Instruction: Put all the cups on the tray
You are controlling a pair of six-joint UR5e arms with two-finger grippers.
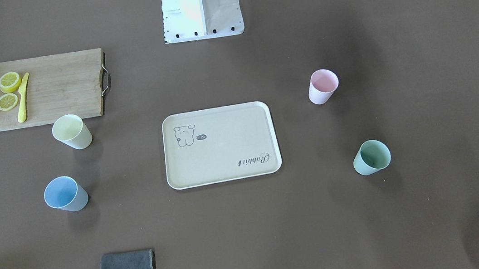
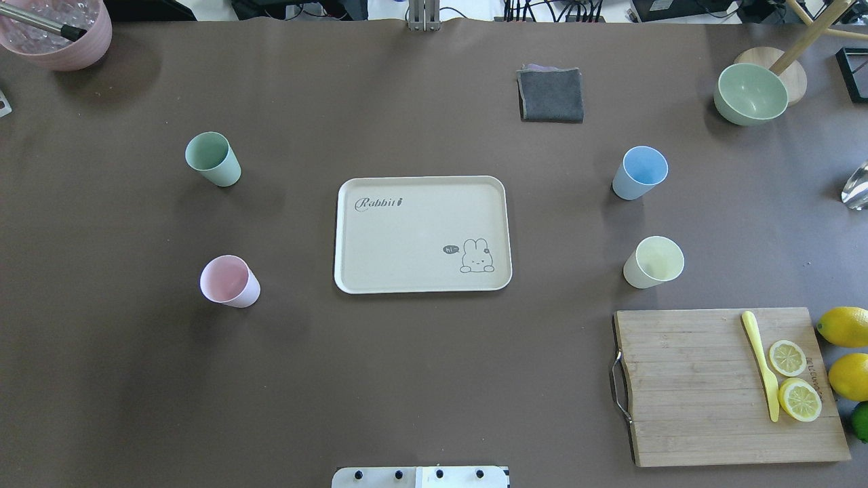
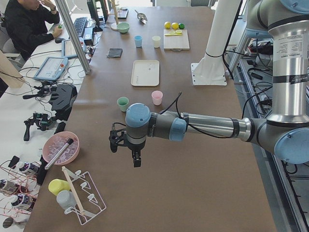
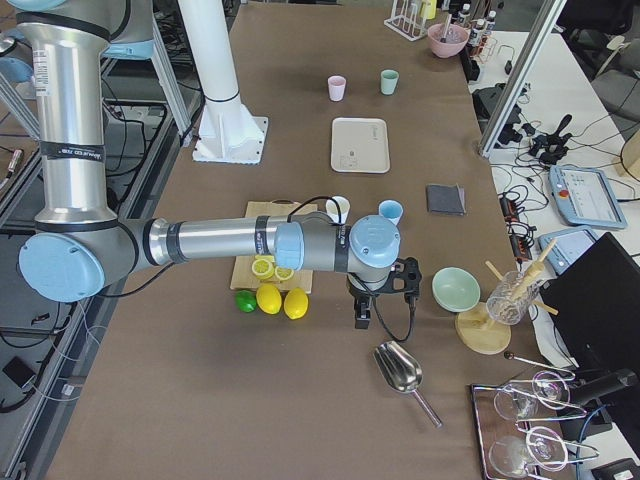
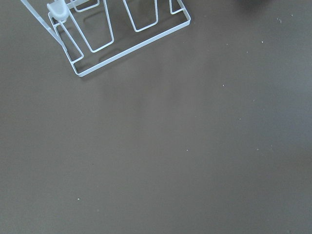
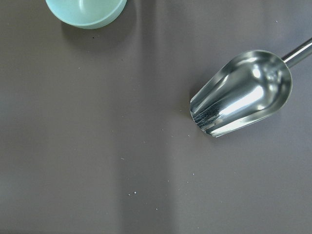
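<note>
Lightness, stiffness and a slick taper suggest pinching one wall at the rim; mint cup (image 2: 212, 157) and pink cup (image 2: 229, 281) stand well beyond the left gripper (image 3: 125, 152), blue cup (image 2: 641, 171) and yellow cup (image 2: 653, 261) well beyond the right gripper (image 4: 383, 302), tray (image 2: 407, 244) farther still; both grippers stand open, but I cannot tell how wide.

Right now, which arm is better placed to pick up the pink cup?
Left. The pink cup stands on the robot's left side of the tray, and the left gripper hangs at that end; the right gripper is at the opposite end, near the lemons.
</note>
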